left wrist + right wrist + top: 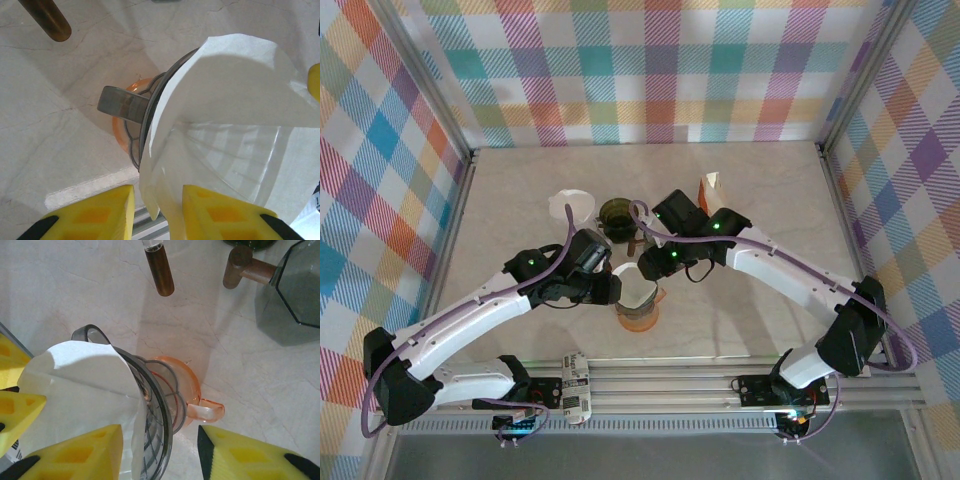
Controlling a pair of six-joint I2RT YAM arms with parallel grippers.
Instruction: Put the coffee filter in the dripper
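Left jaws: You find the left gripper with its yellow fingers a narrow gap apart. An edge of the coffee filter hangs in that gap. You cannot tell whether the pads press the paper.
Right jaws: You find the right gripper with its jaws wide apart and clamped on nothing. One finger sits over the paper inside the dripper, the other outside its rim.
Coffee filter: The white paper cone sits opened in the dripper's mouth. Its upper edge rises well above the rim, and the dripper's ribs show through the paper on the far side.
Dripper: This grey, see-through cone stands upright on the orange glass cup. Its grey handle points away from the filter.
Arms: In the top view, you see the left arm come in at the dripper's left and the right arm at its right. The two wrists meet just above it.
Surroundings: A dark glass vessel with a brown handle stands beyond the dripper. A white paper item lies beyond it to the left, and an orange-and-white packet beyond it to the right. All three rest on the pale table, apart from the dripper.
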